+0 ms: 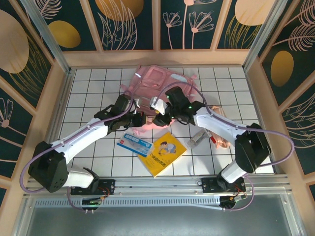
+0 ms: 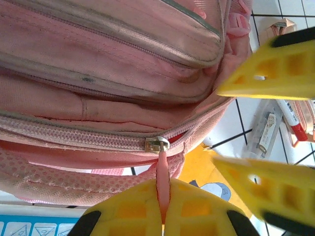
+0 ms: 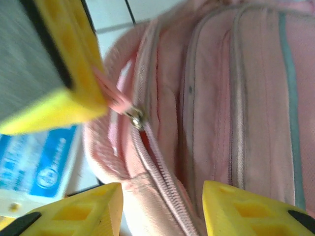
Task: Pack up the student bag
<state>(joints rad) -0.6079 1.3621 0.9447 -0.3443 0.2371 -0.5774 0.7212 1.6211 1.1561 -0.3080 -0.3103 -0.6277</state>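
Observation:
The pink student bag lies on the tiled table at the back centre. In the left wrist view my left gripper is shut on the pink zip pull that hangs from the metal slider of the main zip. The zip is slightly parted beside the slider, with red lining showing. My right gripper is open, its yellow fingers astride the bag's zipped edge. From above, the left gripper and the right gripper meet at the bag's near edge.
A yellow book and a blue-and-white pack of rulers lie on the tiles in front of the bag. Pens and a small clear case sit to the right, beside a pink item. Wooden walls enclose the table.

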